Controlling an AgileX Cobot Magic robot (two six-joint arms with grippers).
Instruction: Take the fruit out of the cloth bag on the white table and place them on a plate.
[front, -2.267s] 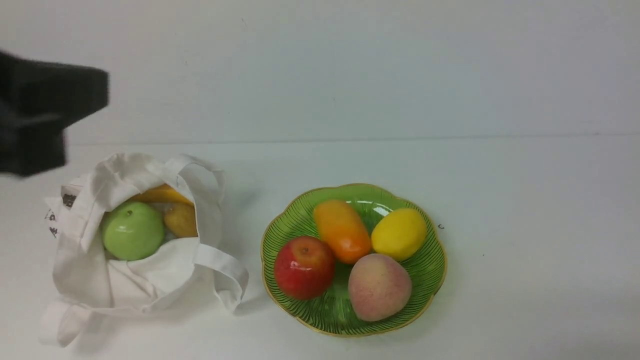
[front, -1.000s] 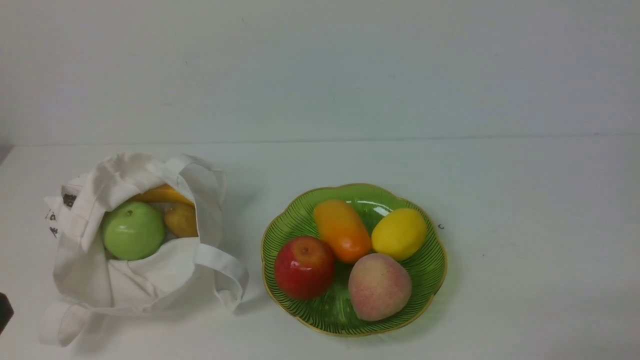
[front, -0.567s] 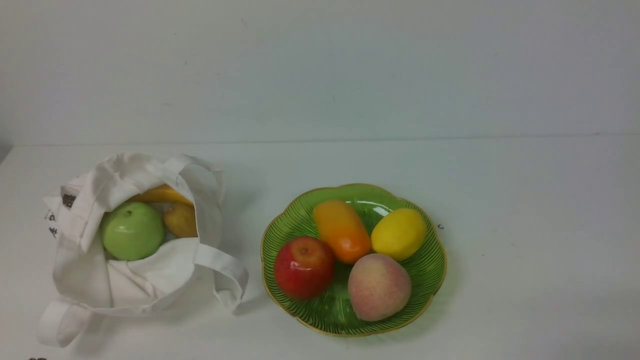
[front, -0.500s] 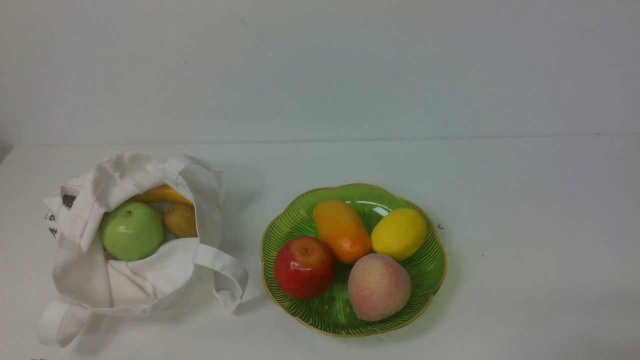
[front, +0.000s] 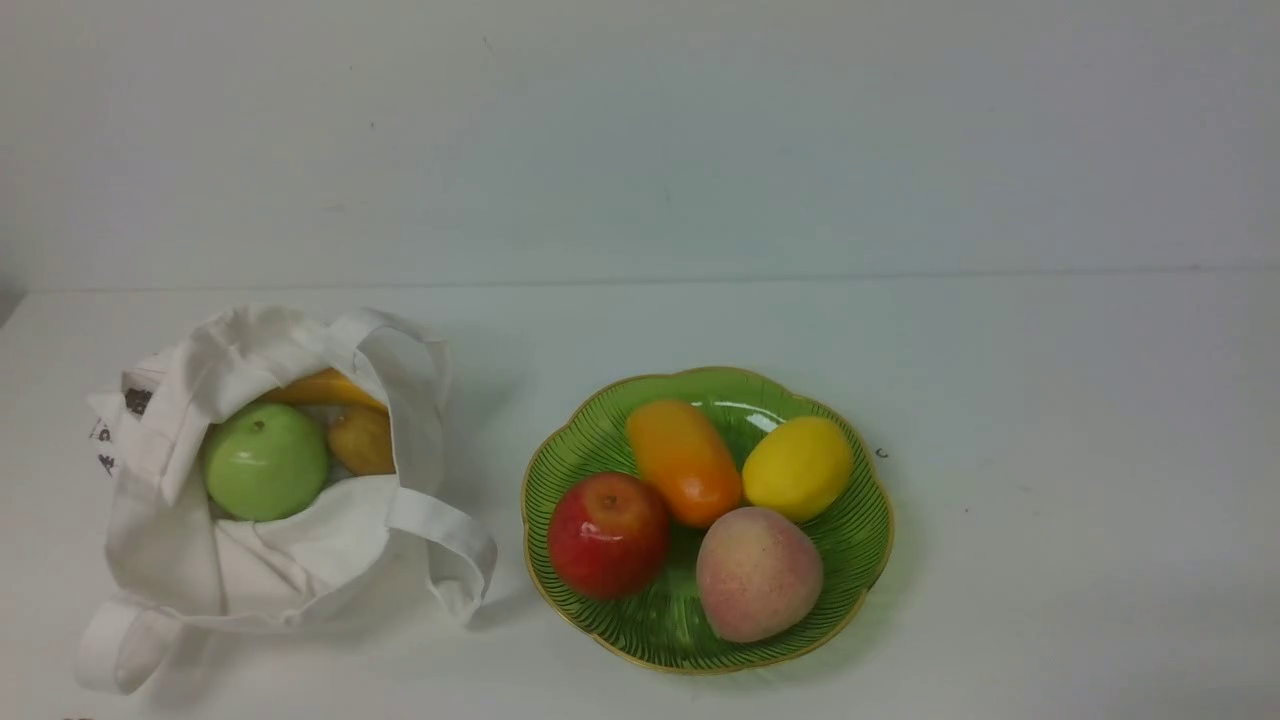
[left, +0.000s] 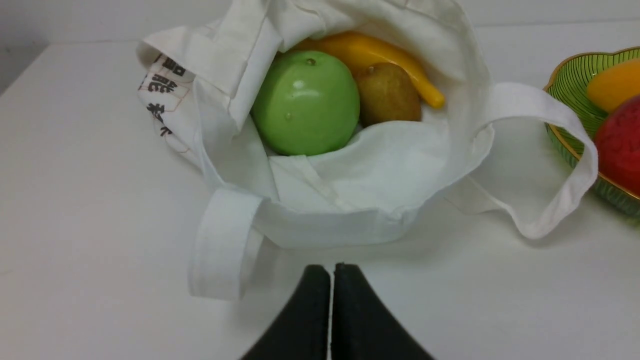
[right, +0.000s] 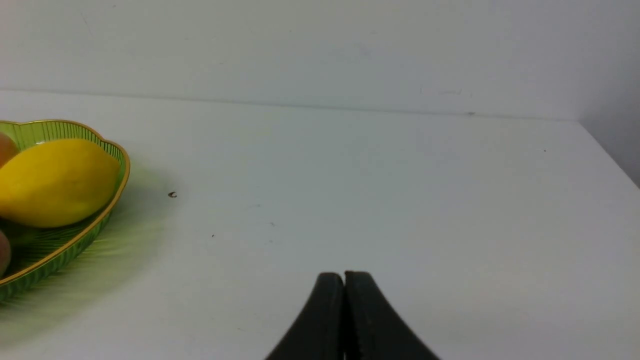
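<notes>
Fruit is split between two places. Nearest, the left gripper (left: 332, 267) is seen pressed together, empty, just short of the cloth bag (front: 270, 560); the right gripper (right: 344, 276) is likewise closed over bare white table (front: 1050, 560). In the bag's open mouth a green apple (front: 265, 461), a small brown fruit (front: 363, 440) and a yellow curved fruit (front: 320, 388) are held. On the plate (front: 860, 540), a red apple (front: 607, 534), peach (front: 758, 573), orange fruit (front: 685, 461) and yellow fruit (front: 797, 467) are set.

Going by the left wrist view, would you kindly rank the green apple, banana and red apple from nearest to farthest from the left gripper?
From the left gripper:
1. Green apple, in the bag's near side.
2. Banana, deeper in the bag, behind the apple.
3. Red apple, off to the side on the plate.
</notes>
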